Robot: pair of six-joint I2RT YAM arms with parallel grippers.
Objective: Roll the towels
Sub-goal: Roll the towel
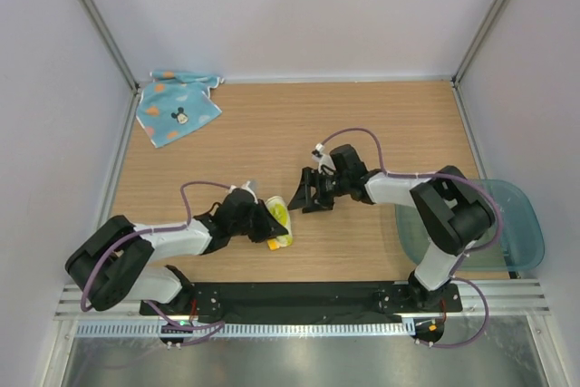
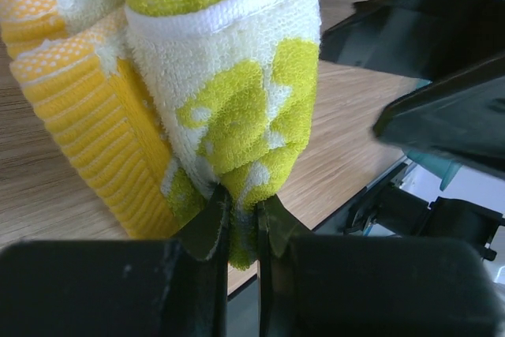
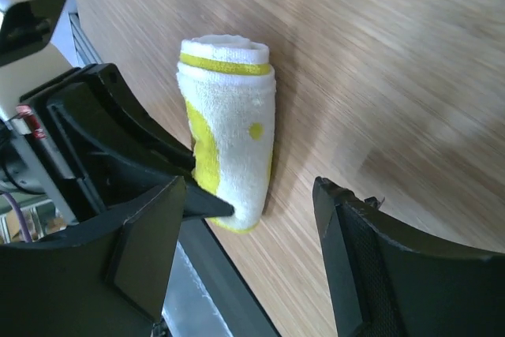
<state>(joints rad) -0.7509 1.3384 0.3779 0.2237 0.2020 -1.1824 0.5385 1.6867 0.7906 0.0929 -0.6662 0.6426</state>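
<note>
Pinched in the nearly closed left end effector [image 2: 237, 222] is one end of the yellow towel [image 2: 237, 92], which is rolled up and lies on the table [image 1: 362, 124] near its front edge. Just beside it, the right end effector [image 1: 314, 195] hangs wide and empty. Spread out and unrolled, the blue towel [image 1: 177, 108] lies in the far left corner. Both look light, soft and floppy. A roll would probably loosen if released, so an edge or corner seems the best place to grip.

To my right, a clear bluish tub [image 1: 524, 224] overhangs the right edge of my wooden worktop [image 1: 381, 115], near its near-right corner. Plain white walls [image 1: 299, 6] close the worktop's left, far and right edges
</note>
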